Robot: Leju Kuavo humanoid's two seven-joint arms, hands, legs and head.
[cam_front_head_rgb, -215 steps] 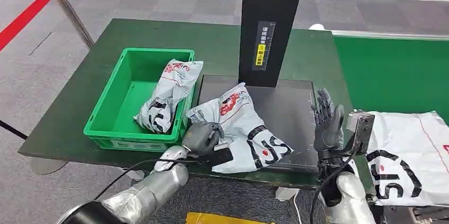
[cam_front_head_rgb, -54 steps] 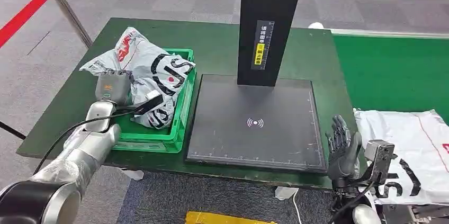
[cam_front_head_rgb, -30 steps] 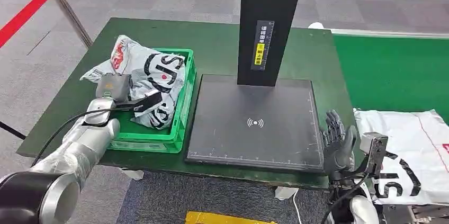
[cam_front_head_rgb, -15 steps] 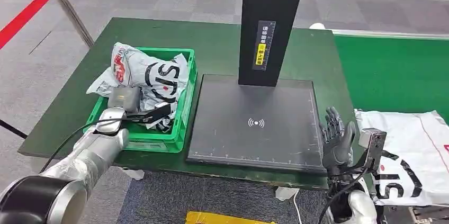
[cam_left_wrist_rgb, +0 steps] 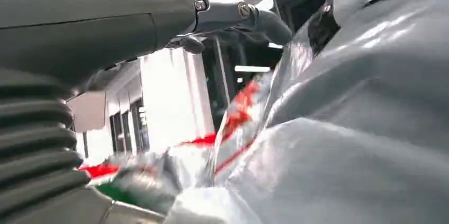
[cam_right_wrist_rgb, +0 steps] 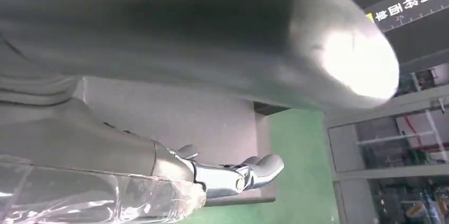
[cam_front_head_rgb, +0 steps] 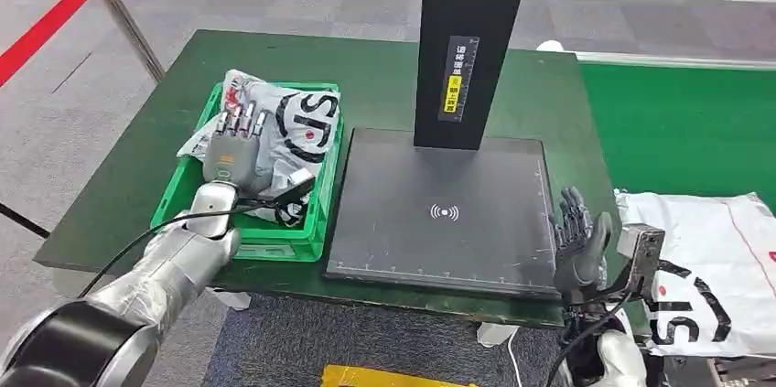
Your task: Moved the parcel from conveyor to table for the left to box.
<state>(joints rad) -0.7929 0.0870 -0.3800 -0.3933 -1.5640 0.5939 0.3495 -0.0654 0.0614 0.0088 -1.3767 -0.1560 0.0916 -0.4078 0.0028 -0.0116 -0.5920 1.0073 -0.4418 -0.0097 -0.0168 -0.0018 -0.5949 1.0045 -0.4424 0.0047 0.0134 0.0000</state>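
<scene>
- Crate (cam_front_head_rgb: 178,193) of green plastic sits on the left part of the dark green table (cam_front_head_rgb: 375,76), its long side just beside the black scanner pad (cam_front_head_rgb: 448,213).
- The crate holds grey-white parcels: a crumpled parcel (cam_front_head_rgb: 297,126) with black lettering and a red mark fills most of the inside and rises above the rim at the far end; another bag's dark print shows lower down, near the crate's near right corner.
- In the left wrist view the parcel (cam_left_wrist_rgb: 339,128) is a close, shiny grey surface with a red streak.
- The left robot hand (cam_front_head_rgb: 233,145) is over the crate, fingers straight and spread, pointing away from the robot; it holds nothing. It lies against or just above the near left part of the parcel; I cannot tell whether it touches.
- In the left wrist view a finger (cam_left_wrist_rgb: 249,17) stretches out to the parcel's edge with no clear gap between them.
- The right robot hand (cam_front_head_rgb: 576,241) stands upright at the table's near right corner, beside the scanner pad, fingers apart and empty.
- A second white parcel (cam_front_head_rgb: 714,277) with black print lies on the green conveyor (cam_front_head_rgb: 677,131) just to the right of that hand.
- A black post (cam_front_head_rgb: 467,39) with a yellow label rises from the far edge of the scanner pad.
- A red barrier band (cam_front_head_rgb: 41,30) on a metal post crosses the grey floor at the far left.
</scene>
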